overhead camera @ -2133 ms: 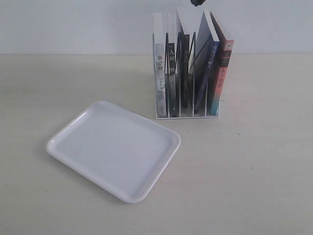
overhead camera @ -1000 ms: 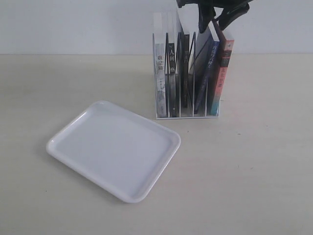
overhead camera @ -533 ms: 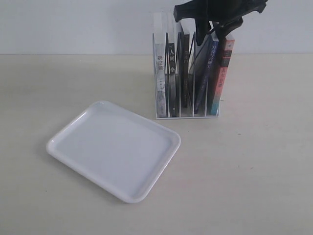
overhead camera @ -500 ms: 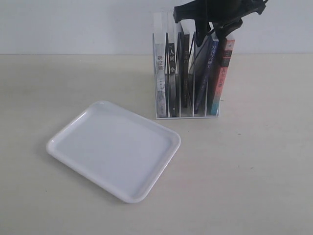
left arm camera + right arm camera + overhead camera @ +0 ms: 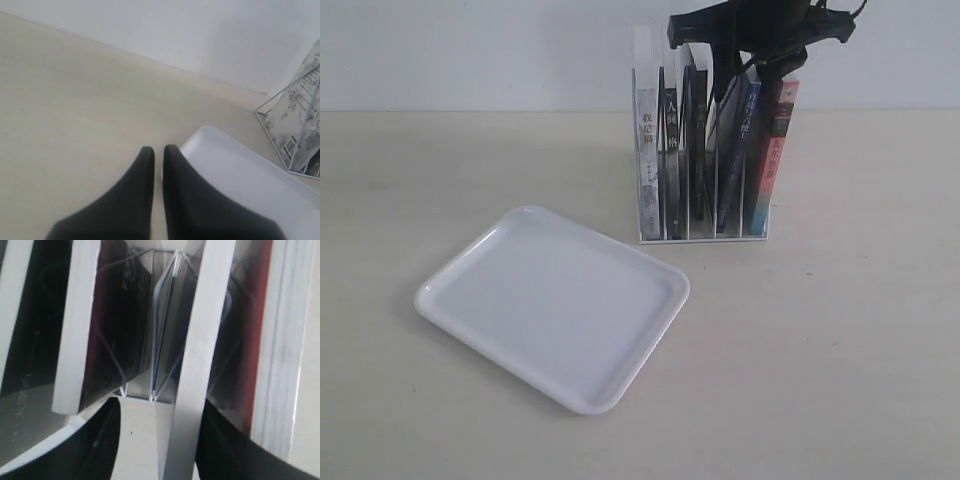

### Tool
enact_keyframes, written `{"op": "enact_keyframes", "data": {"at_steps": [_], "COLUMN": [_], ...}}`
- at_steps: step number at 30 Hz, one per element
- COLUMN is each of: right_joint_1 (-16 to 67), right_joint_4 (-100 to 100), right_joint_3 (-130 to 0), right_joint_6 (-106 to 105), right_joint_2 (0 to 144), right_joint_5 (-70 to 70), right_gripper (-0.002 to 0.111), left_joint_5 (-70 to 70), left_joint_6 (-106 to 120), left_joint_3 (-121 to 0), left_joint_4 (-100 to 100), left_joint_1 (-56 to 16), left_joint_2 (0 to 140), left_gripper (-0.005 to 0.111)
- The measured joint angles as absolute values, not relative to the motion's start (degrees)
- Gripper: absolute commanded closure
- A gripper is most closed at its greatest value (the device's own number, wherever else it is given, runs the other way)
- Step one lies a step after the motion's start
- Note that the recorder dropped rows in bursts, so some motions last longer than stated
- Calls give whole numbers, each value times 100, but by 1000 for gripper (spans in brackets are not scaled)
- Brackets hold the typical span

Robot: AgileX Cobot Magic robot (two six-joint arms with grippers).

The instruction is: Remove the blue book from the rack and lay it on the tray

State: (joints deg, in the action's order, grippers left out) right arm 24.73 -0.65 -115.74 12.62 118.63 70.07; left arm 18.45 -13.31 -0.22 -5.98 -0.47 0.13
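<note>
The white wire rack [image 5: 705,225] stands behind the tray with several upright books. The blue book [image 5: 752,165] leans in the second slot from the right, next to a pink-to-teal spine [image 5: 776,140]. My right gripper [image 5: 748,70] hangs over the rack's top, open, one finger on each side of the blue book's upper edge. In the right wrist view that white page edge [image 5: 202,340] runs between the black fingers [image 5: 100,440], nearer the other finger, not pinched. The white tray [image 5: 555,305] lies empty. My left gripper [image 5: 159,150] is shut and empty, away from the tray.
Black-spined and white-spined books [image 5: 665,150] fill the rack's left slots. A white wall rises just behind the rack. The left wrist view catches one end of the rack [image 5: 295,130]. Pale tabletop [image 5: 840,350] spreads to the tray's right and front.
My right gripper has come down from above the picture onto the rack's top and now straddles the blue book's upper edge. The books, tray and rack have not moved.
</note>
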Motion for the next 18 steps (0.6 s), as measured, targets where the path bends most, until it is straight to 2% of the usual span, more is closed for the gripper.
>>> {"op": "enact_keyframes", "data": {"at_steps": [1, 3, 4, 11, 18], "right_joint_1": [2473, 2473, 2473, 2464, 2464], "right_joint_4": [-66, -66, -66, -90, -407], "right_joint_3": [-11574, -11574, -11574, -11574, -12019], "right_joint_6": [1271, 1271, 1271, 1251, 1203], "right_joint_2": [11909, 11959, 11969, 11943, 10978], "right_joint_5": [7007, 7007, 7007, 7029, 7113], "right_gripper": [69, 90, 108, 108, 108], "left_joint_5": [1845, 1845, 1845, 1845, 1845], "left_joint_6": [-1331, -1331, -1331, -1331, -1331], "left_joint_3": [-22, -22, -22, -22, -22], "left_joint_4": [-598, -598, -598, -598, -598], "left_joint_1": [-47, -47, -47, -47, -47], "left_joint_2": [13, 13, 13, 13, 13], "left_gripper": [101, 101, 101, 101, 101]}}
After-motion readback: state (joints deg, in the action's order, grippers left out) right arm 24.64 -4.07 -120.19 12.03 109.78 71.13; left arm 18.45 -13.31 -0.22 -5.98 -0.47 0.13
